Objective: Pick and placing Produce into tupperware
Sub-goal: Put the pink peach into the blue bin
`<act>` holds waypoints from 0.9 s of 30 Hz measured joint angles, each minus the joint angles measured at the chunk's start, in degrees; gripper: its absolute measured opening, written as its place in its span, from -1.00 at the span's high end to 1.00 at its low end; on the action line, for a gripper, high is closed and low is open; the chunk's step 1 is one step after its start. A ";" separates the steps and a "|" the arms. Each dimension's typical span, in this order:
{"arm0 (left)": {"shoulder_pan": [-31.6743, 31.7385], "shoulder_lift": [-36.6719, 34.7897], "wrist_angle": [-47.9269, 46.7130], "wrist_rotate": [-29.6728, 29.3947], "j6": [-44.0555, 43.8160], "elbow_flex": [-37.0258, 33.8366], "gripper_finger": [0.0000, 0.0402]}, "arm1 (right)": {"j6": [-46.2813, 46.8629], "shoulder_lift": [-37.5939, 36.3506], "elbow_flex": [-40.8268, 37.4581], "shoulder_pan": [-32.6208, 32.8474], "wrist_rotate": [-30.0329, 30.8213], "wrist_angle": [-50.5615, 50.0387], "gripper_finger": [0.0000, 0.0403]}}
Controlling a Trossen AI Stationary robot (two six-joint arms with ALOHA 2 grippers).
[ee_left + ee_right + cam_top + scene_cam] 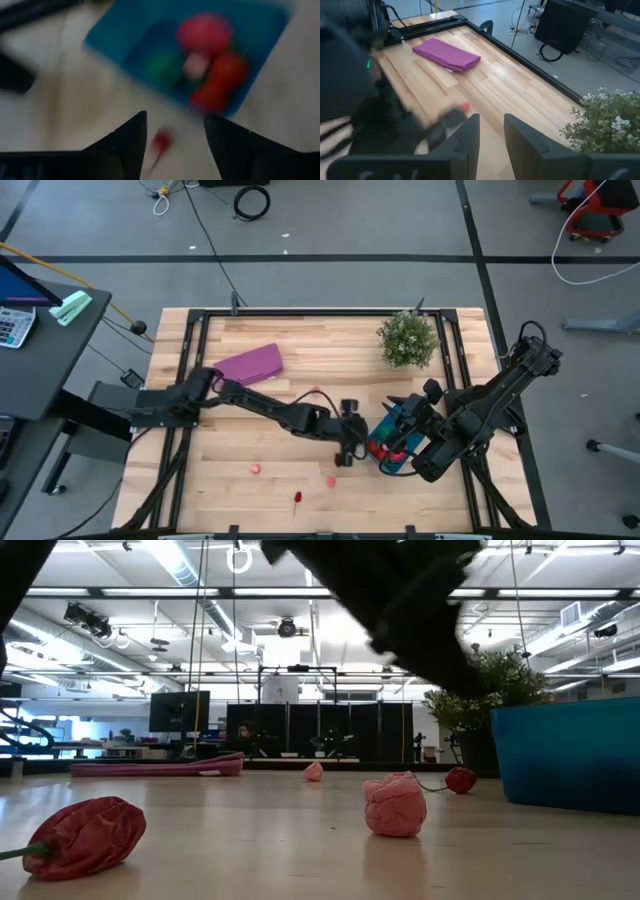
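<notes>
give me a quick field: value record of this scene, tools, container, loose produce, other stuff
left tool: open, empty, beside the tupperware
right tool: mostly closed, over the table by the tupperware
tupperware: teal, already holds red, pink and green produce
loose produce: at least three red or pink pieces on the table, one nearest the left arm's side
purple object: flat, at the far left
potted plant: far right

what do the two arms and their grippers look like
Both arms are dark, near black, built of jointed tubular segments with bulkier housings at the joints. The left gripper ends in two flat, dark, tapering fingers; the right gripper has the same pair of dark, blunt fingers. No markings are readable.
</notes>
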 joint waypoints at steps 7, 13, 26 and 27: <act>3.30 -5.16 -24.13 -4.39 -5.71 0.02 0.13 | 0.00 0.00 0.00 0.00 -0.49 0.15 0.52; 7.68 -5.16 -37.14 -4.37 -9.61 -1.07 0.13 | 0.43 0.00 0.00 0.01 -1.27 0.25 0.52; 14.13 -5.06 -27.58 -4.32 -6.01 -11.01 0.19 | 0.46 0.00 0.00 0.07 -3.61 0.33 0.52; 14.33 -5.06 -26.74 -4.31 -6.01 -11.47 0.20 | 0.43 0.00 0.00 0.07 -3.61 0.33 0.52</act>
